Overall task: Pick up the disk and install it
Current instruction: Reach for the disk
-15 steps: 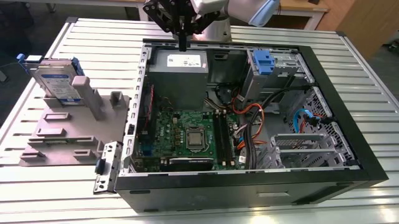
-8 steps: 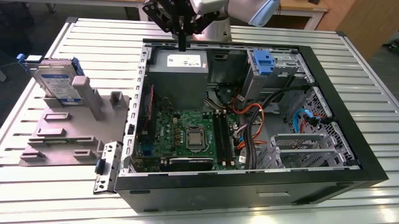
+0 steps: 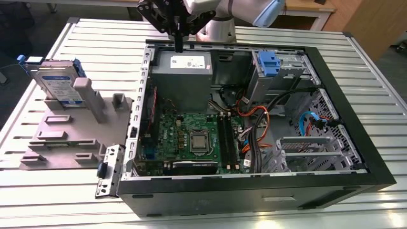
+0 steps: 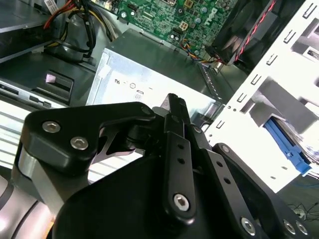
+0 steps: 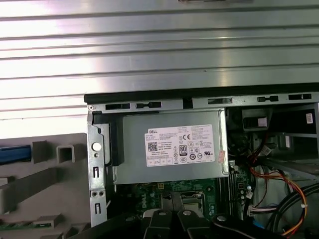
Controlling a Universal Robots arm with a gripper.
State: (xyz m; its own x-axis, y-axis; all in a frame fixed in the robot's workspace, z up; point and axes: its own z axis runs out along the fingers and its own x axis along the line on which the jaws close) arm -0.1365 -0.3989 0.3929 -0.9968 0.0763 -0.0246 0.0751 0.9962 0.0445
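Silver-grey metal disk [image 3: 58, 88] with blue side rails stands on edge in grey fixture [image 3: 70, 138], at exterior view's left, on slatted table [image 3: 51, 200], outside computer case [image 3: 375, 162]. Likely stiff, fairly heavy, shock-sensitive, with smooth slippery faces. Best hold probably across rails; top edge free. Gripper [image 3: 179, 46] hangs well apart, over power-supply box [image 3: 181, 81] by far case wall, jaws closed together, nothing held. Open room above disk. Fixture post [image 3: 86, 95] just beside it. Case rim stands between disk and blue bracket [image 3: 268, 64].
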